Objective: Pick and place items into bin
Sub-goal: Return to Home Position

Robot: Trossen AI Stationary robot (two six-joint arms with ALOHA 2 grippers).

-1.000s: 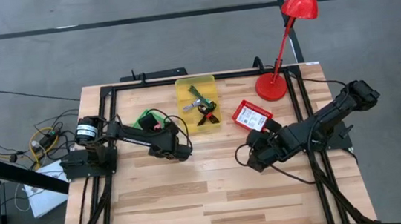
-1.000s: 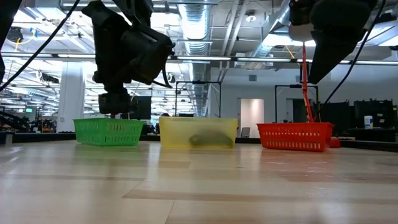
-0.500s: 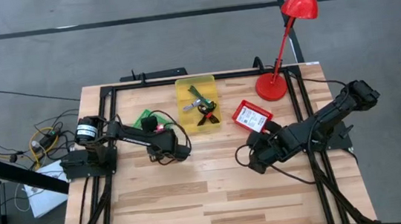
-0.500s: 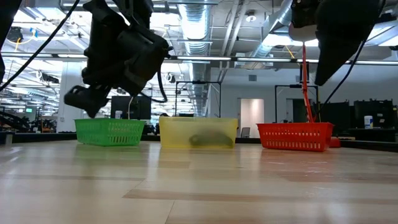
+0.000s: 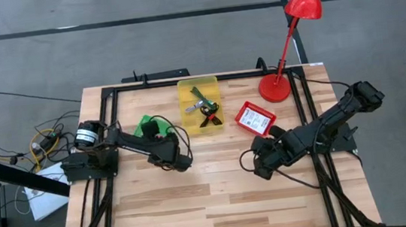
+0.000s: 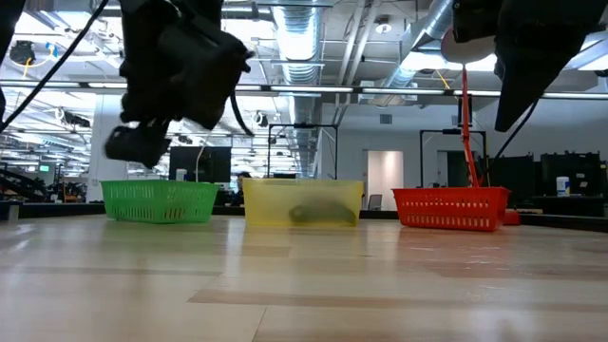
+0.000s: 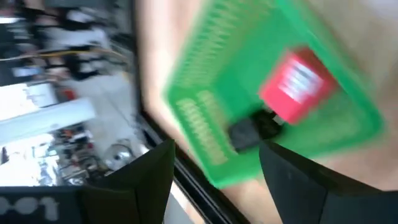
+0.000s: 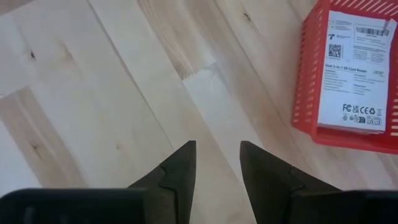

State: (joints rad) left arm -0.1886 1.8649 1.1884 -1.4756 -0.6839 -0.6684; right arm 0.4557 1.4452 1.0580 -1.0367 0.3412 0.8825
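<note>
Three bins stand in a row toward the far edge of the bench (image 5: 220, 202), the edge where the red desk lamp (image 5: 286, 44) has its foot. The green bin (image 5: 146, 122) is nearest the left edge, the yellow bin (image 5: 198, 91) is at the middle, and the red bin (image 5: 246, 110) is just beside the lamp's base.

The yellow bin holds bundled green, grey and black cables, the black one with a red tie (image 5: 204, 107). In the right wrist view the red bin carries a flat white card packet (image 8: 357, 68) with black print. The left wrist view is smeared, but the green bin seems to hold a red-pink block (image 7: 297, 87) with a small black piece (image 7: 249, 130) beside it.

The left arm (image 5: 132, 139) reaches from the left edge toward the bench's middle. Its jaws are apart and hold nothing, and they hang in front of the green bin. The right arm (image 5: 318, 128) comes from the right edge. Its jaws are also parted and empty, over bare boards near the red bin.

No loose item shows on the boards in any view, so the sorting looks finished. What seems left is only for both arms to fold back to rest.
</note>
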